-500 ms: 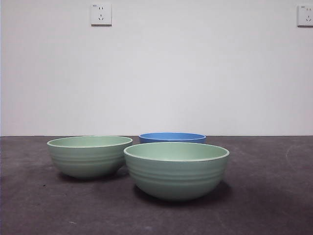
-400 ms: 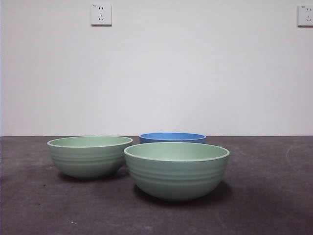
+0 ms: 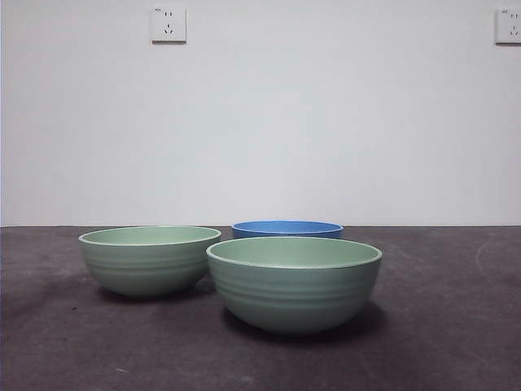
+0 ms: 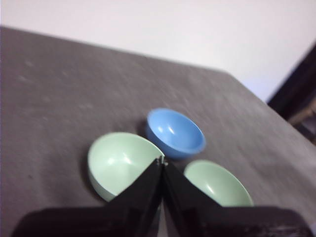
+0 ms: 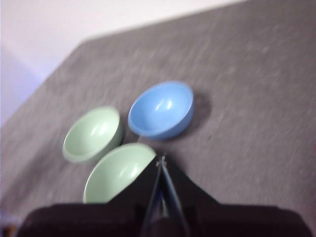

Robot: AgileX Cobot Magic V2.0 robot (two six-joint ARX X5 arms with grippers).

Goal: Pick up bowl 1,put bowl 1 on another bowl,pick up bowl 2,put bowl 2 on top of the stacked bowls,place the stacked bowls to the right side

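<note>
I see nothing stacked yet: the blue bowl [image 3: 286, 229] sits behind two green bowls [image 3: 149, 259] [image 3: 294, 282], all apart on the surface [image 3: 440, 326], while my left gripper [image 4: 162, 161] and right gripper [image 5: 161, 160] hover above, jaws closed and empty.

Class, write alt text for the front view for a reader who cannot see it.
Three empty bowls sit separately on a dark table before a white wall: one green bowl nearest, another green bowl to its left, and a blue bowl partly hidden behind them. No robot arm is visible.
</note>
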